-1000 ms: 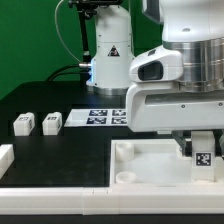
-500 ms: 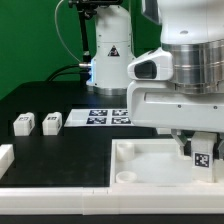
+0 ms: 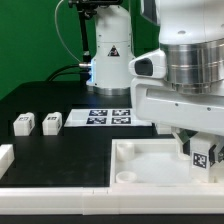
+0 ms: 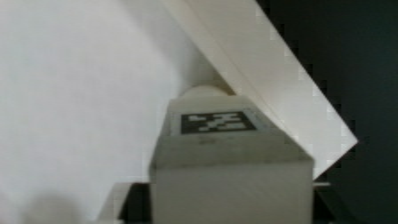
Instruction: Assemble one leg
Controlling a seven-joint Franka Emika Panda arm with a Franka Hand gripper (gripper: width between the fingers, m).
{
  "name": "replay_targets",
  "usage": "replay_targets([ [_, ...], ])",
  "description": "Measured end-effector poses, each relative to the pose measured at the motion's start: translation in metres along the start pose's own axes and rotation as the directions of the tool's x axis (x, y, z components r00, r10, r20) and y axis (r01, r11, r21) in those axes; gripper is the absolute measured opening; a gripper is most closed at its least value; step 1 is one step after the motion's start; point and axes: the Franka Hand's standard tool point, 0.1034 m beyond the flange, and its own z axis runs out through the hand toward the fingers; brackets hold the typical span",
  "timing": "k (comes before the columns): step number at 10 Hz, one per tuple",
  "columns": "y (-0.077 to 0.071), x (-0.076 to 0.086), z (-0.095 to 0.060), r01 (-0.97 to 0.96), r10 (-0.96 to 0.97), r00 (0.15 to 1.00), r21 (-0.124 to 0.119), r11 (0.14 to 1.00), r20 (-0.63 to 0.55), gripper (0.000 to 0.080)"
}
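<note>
My gripper (image 3: pixel 202 148) is shut on a leg (image 3: pixel 204 160), a small white block with a black-and-white marker. It holds the leg upright at the corner of the large white board (image 3: pixel 140 158) on the exterior view's right. In the wrist view the leg (image 4: pixel 222 165) sits between my dark fingers (image 4: pixel 143 200), its end against the board's raised rim (image 4: pixel 267 60). Whether the leg sits in a socket is hidden. Two more legs (image 3: pixel 23 124) (image 3: pixel 51 122) lie on the black table at the exterior view's left.
The marker board (image 3: pixel 110 116) lies flat on the table behind the white board. A white part (image 3: pixel 5 155) pokes in at the left edge. A white stand with a warning label (image 3: pixel 110 50) rises at the back.
My wrist has turned a little and the held leg has stayed in the same place. The two loose legs have not moved.
</note>
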Motion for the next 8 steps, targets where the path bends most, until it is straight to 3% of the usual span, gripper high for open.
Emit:
replay_targets([
  [1, -0.0004, -0.001, -0.0004, -0.208, 0.208, 0.978, 0.001, 0.978, -0.008, 0.0294],
  [3, 0.0002, -0.0003, -0.0006, -0.603, 0.603, 0.798, 0.023, 0.798, -0.005, 0.0294],
  [5, 0.0019, -0.0007, -0.0009, -0.761, 0.761, 0.648, 0.037, 0.648, -0.013, 0.0294],
  [6, 0.0024, -0.0008, -0.0004, -0.744, 0.745, 0.667, 0.036, 0.667, -0.016, 0.0294],
  [7, 0.0024, -0.0013, 0.0002, -0.725, 0.725, 0.688, 0.035, 0.688, -0.017, 0.0388],
  [8, 0.0019, -0.0029, 0.001, -0.715, 0.715, 0.698, 0.034, 0.699, -0.018, 0.0565],
])
